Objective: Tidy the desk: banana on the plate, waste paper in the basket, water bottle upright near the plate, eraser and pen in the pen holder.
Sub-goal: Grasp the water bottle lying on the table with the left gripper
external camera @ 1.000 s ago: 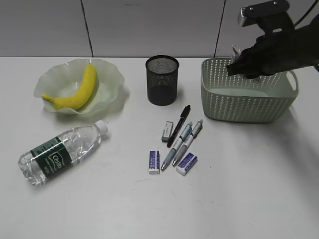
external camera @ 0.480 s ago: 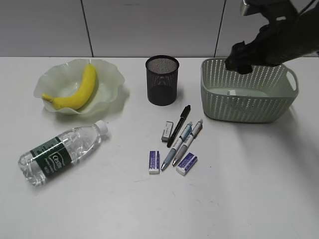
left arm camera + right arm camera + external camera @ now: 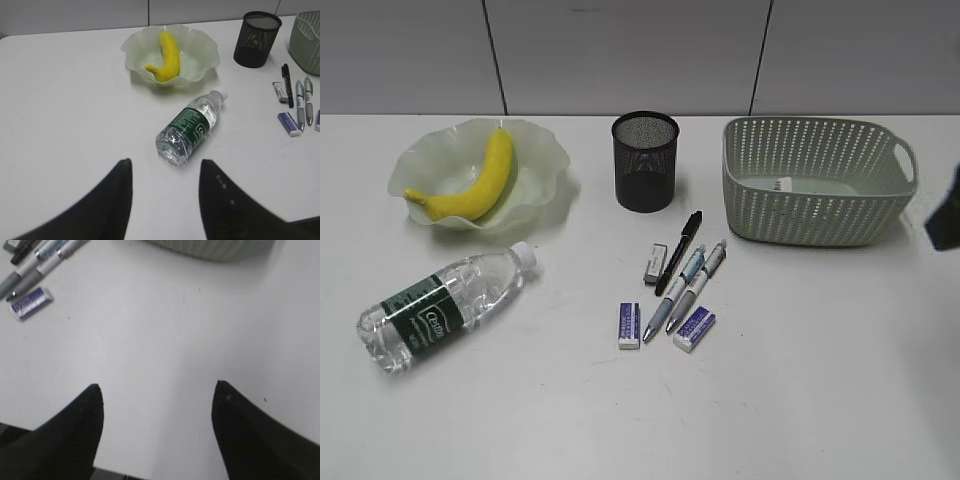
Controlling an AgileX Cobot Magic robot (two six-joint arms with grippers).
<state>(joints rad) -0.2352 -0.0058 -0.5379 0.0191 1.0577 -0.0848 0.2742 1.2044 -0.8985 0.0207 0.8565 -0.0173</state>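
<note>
The banana (image 3: 475, 180) lies in the wavy green plate (image 3: 545, 140). The water bottle (image 3: 445, 305) lies on its side on the desk (image 3: 820, 380), below the plate. The waste paper (image 3: 781, 184) lies inside the basket (image 3: 815, 215). Several pens (image 3: 685, 270) and erasers (image 3: 629, 325) lie below the black mesh pen holder (image 3: 645, 160). My left gripper (image 3: 165, 162) is open and empty, high above the desk, well away from the bottle. My right gripper (image 3: 157, 387) is open and empty over bare desk; only a dark bit of that arm (image 3: 945, 215) shows at the exterior view's right edge.
A blue-and-white eraser (image 3: 30, 302) and pen tips (image 3: 35, 267) lie at the upper left of the right wrist view, with the basket's base (image 3: 215, 247) at the top. A grey panelled wall (image 3: 620, 50) backs the desk.
My right arm has drawn back from above the basket to the right edge of the exterior view. The waste paper now lies in the basket. Nothing else moved.
</note>
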